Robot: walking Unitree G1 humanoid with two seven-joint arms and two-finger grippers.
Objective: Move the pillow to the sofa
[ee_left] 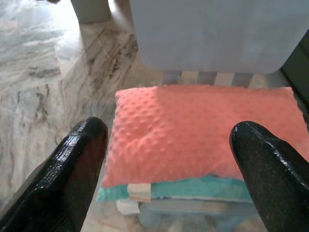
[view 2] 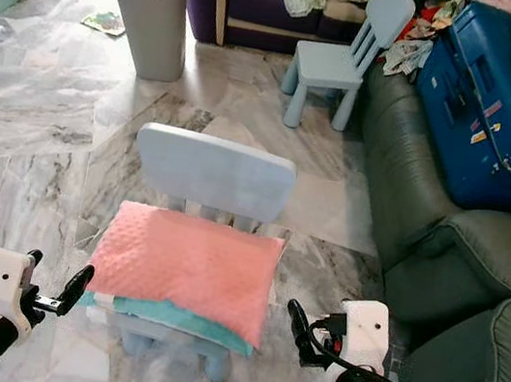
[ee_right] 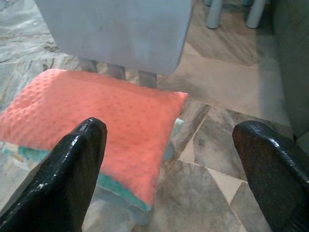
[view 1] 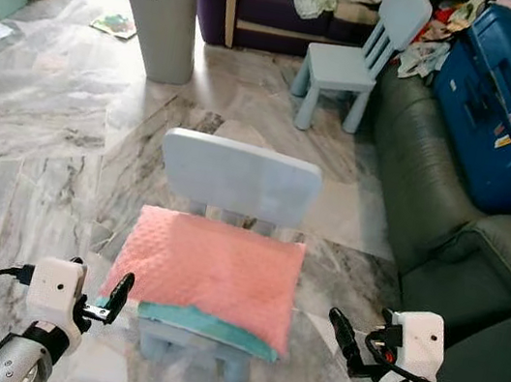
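Pillow: the pink pillow [view 1: 212, 274] lies flat on the small blue chair [view 1: 238, 180], covering its seat edge to edge.
Left gripper [view 1: 116, 297]: fingers wide, empty, beside the pillow's left edge.
Right gripper [view 1: 345, 338]: fingers wide, empty, near its right edge.
Progress: I haven't grasped anything yet; lift and carry to the green sofa [view 1: 445, 233] remain.

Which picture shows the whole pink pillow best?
The left eye view: the pink pillow lies whole on the small blue chair, between the left gripper and right gripper, both open. The right eye view shows the same. The wrist views come closer but show it past their fingers.
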